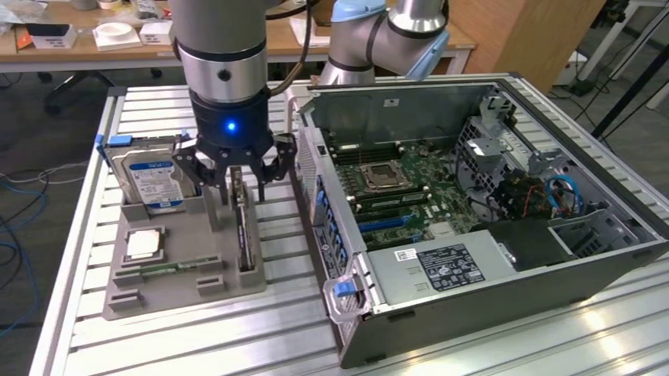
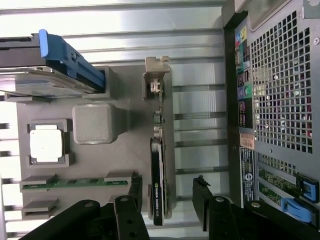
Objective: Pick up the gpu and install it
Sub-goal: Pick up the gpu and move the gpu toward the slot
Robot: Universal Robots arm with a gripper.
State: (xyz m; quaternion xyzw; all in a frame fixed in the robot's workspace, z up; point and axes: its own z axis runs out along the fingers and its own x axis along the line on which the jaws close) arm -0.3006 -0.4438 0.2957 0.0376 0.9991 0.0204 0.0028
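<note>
The gpu (image 1: 244, 231) stands on edge in a slot of the grey holder (image 1: 157, 296), a thin card with a black cooler. In the wrist view the gpu (image 2: 159, 167) runs lengthwise with its silver bracket at the far end. My gripper (image 1: 240, 176) hangs right over the card's top edge, open. In the wrist view the gripper (image 2: 167, 184) has one black finger on each side of the cooler end, with gaps showing, and nothing is held.
The holder also carries a hard drive (image 1: 152, 176) with blue rails, a processor (image 1: 143, 244) and a memory stick (image 1: 172, 268). At the exterior view's right lies the open computer case (image 1: 585, 258), with its motherboard (image 1: 418, 184) exposed. Its rear panel (image 2: 280, 100) sits close beside the holder.
</note>
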